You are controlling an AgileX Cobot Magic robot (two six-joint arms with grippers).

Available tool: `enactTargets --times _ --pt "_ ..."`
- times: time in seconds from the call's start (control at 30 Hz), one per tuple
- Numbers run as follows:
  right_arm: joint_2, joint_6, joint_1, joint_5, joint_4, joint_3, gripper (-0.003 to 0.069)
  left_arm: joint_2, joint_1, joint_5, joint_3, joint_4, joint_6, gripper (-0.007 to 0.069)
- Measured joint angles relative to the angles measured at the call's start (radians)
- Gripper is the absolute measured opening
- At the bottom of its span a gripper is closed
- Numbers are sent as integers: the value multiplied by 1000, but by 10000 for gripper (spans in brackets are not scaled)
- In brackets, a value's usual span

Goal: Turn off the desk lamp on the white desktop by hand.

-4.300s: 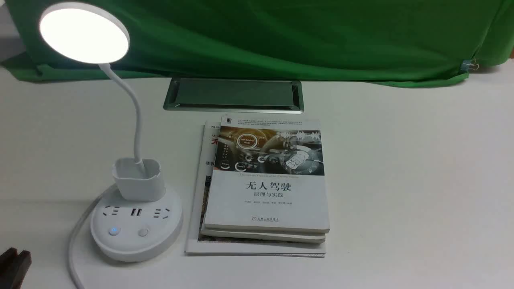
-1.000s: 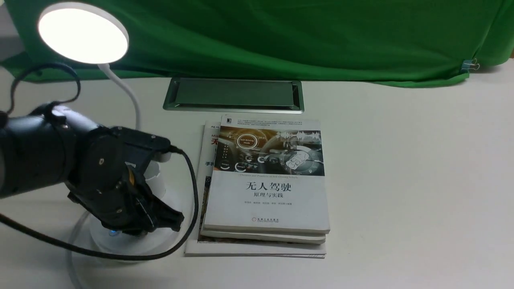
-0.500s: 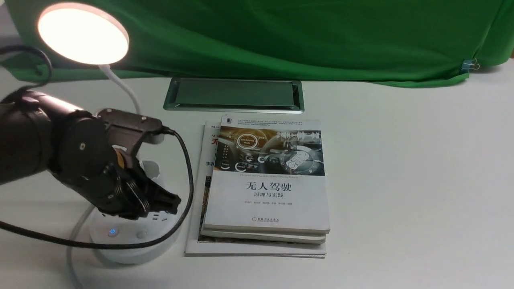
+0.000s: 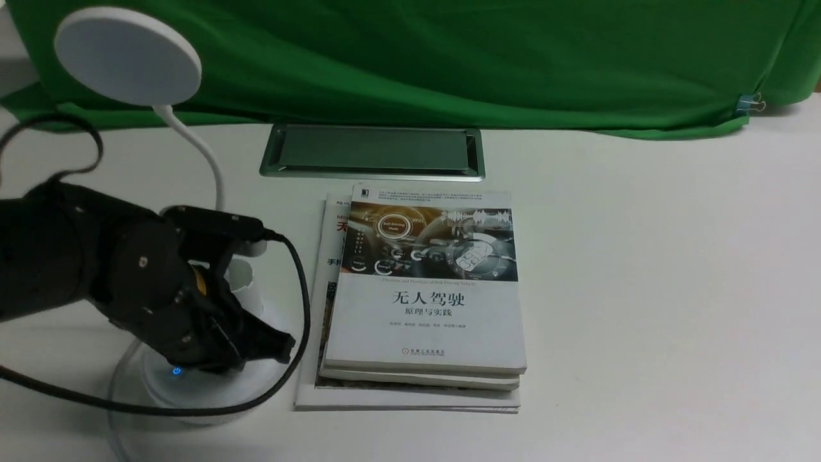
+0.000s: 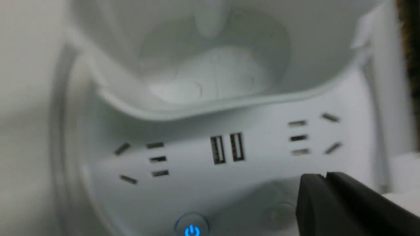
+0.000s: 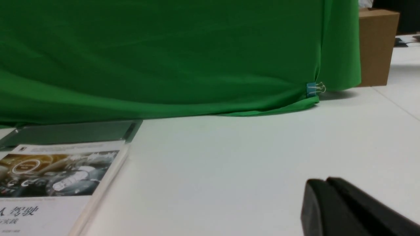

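My left claw (image 4: 279,350) is pinched shut on nothing, its tips down at the base of the lamp (image 4: 127,56) on the desk's (image 4: 641,321) left, beside the plain round button (image 5: 281,209); I can't tell if they touch. The blue power button (image 5: 192,230) glows and the disc is dark. The book stack (image 4: 426,289), titled 无人驾驶, crowds the base's right edge. Beyond it the desk runs open. My right claw (image 6: 325,183) is shut and empty.

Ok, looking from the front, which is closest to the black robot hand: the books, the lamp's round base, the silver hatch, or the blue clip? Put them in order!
1. Lamp base: beneath the hand, on the left.
2. Books: just to its right.
3. Silver hatch: farther back, in the middle.
4. Blue clip: far right, on the green cloth.
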Motion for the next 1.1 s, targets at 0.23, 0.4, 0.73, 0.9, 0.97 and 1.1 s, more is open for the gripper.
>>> enactTargets --times 0.23,0.4,0.73,0.9,0.97,1.1 --pt "0 0 0 0 0 0 36 -174 0 12 -25 -25 4 11" --pt "0 0 0 0 0 0 36 -444 0 -23 66 -113 10 11" --pt "0 0 0 0 0 0 36 -1037 0 -326 336 -2 28 11" --pt "0 0 0 0 0 0 36 -1247 0 -342 363 29 41 18" --pt "0 0 0 0 0 0 36 -1270 0 -345 363 31 41 17" --pt "0 0 0 -1 0 0 36 -1313 0 -355 366 31 41 18"
